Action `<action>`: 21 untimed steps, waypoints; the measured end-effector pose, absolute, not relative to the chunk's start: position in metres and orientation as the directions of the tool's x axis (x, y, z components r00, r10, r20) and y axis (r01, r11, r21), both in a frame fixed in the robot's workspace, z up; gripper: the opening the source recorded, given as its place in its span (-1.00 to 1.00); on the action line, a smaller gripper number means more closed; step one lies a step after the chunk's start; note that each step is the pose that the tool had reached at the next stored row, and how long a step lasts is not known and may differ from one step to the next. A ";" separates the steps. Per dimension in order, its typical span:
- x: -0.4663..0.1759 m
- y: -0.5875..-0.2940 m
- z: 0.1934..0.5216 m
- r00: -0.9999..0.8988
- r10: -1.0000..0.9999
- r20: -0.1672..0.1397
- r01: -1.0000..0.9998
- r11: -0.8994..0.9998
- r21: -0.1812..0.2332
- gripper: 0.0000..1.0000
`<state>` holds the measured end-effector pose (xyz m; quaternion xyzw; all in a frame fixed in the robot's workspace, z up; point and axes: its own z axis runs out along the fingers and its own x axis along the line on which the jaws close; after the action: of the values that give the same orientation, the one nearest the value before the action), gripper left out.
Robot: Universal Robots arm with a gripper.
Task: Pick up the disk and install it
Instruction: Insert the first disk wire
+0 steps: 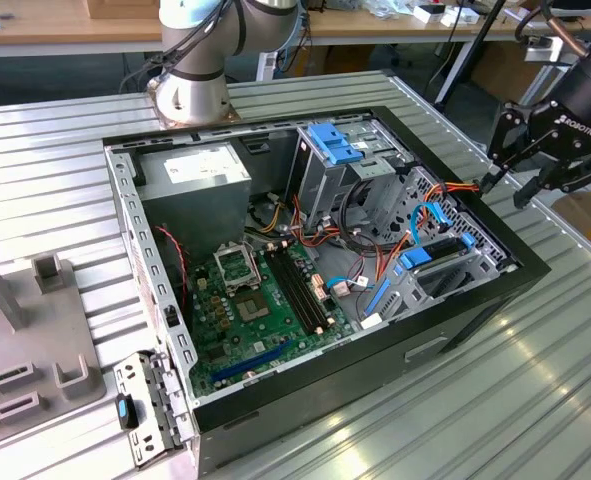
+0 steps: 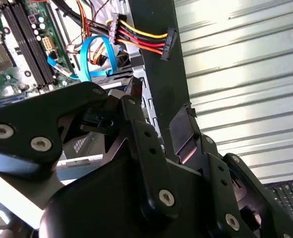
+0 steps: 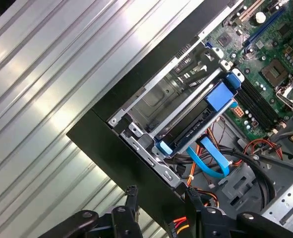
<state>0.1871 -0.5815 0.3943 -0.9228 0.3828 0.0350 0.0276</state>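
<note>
Gripper (image 1: pixel 515 178) partly open, empty, hovering above the case (image 1: pixel 455 330) rim. Disk (image 3: pixel 193 124) in bay inside case, blue rails look seated; likely installed, so nothing left to grip.

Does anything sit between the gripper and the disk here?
Yes, cables. The open gripper hangs over the case's edge; the disk appears to sit in the corner cage just inside. A power cable drapes across that edge beside the gripper, and a blue cable loops beside the cage.
</note>
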 end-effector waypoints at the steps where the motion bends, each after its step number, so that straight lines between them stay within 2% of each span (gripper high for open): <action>1: 0.187 -0.582 0.394 0.732 -0.676 -0.086 -0.680 -0.733 -0.025 0.00; 6: 0.187 -0.582 0.393 0.829 -0.552 -0.086 -0.556 -0.831 -0.026 0.00; 15: 0.187 -0.582 0.393 0.833 -0.546 -0.086 -0.550 -0.835 -0.026 0.00; 17: 0.187 -0.581 0.390 0.875 -0.477 -0.086 -0.481 -0.876 -0.026 0.00; 21: 0.187 -0.572 0.390 0.880 -0.467 -0.086 -0.471 -0.882 -0.026 0.00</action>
<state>0.1869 -0.5718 0.3903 -0.9692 0.2420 0.0385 0.0231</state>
